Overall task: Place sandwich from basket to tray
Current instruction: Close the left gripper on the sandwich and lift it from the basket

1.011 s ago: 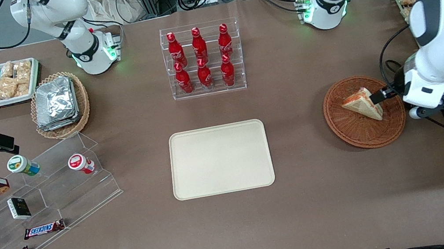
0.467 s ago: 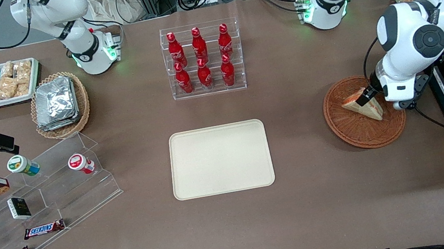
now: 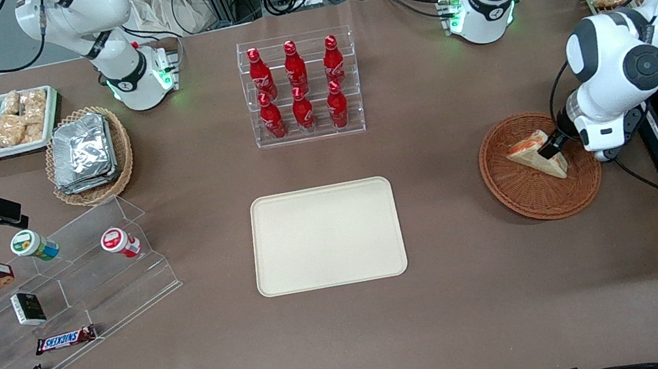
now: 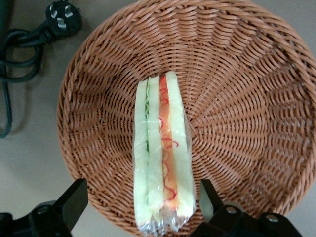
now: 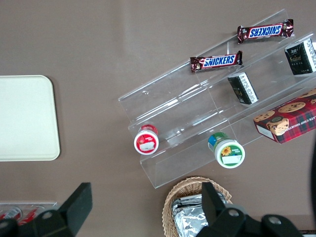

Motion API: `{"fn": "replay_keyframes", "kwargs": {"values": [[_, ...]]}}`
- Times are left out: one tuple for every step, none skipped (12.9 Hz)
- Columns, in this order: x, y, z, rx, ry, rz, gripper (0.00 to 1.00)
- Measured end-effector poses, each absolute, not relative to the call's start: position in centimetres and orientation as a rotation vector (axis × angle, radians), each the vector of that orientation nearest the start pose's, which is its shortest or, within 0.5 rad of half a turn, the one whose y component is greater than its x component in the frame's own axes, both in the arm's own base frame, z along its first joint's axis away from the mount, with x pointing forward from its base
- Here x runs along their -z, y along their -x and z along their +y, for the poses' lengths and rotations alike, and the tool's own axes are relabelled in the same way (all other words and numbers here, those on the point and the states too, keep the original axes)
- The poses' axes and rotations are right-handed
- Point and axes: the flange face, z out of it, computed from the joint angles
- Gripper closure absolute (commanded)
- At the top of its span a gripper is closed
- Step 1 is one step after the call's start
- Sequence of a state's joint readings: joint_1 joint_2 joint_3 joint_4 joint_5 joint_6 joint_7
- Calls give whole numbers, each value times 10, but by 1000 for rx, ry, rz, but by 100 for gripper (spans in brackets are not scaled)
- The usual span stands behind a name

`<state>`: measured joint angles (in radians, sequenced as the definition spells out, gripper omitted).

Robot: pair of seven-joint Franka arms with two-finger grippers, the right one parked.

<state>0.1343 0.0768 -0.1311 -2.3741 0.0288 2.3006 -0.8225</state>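
I see gripper [image 4: 138, 205] spread open, one finger either side of sandwich [image 4: 161, 153], not yet touching. Sandwich stands on edge in basket [image 3: 536, 198], right of frame in front view, filling layers facing wrist camera, so jaws line up across bread faces. Tray [image 3: 326, 235] sits centre frame, well apart.

The working left arm reaches down from its base at the bench's edge farthest from the front camera, bends at a raised elbow, and tips its wrist steeply downward. Its hand [image 3: 552, 144] hangs low, pointing toward the bench. In the wrist view the hand [image 4: 140, 202] has its two dark fingers [image 4: 74, 200] spread wide apart, gripping nothing.
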Motion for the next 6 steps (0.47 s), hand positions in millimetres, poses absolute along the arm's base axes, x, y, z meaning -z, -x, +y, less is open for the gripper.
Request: {"fn": "replay_keyframes", "kwargs": {"values": [[-274, -486, 0, -209, 2812, -1219, 0], [-270, -486, -1, -213, 2809, -1227, 0], [-267, -486, -1, -217, 2805, -1232, 0], [-263, -486, -1, -226, 2802, -1235, 0], [-259, -486, -1, -234, 2800, -1236, 0], [-253, -486, -1, -242, 2799, -1235, 6]]}}
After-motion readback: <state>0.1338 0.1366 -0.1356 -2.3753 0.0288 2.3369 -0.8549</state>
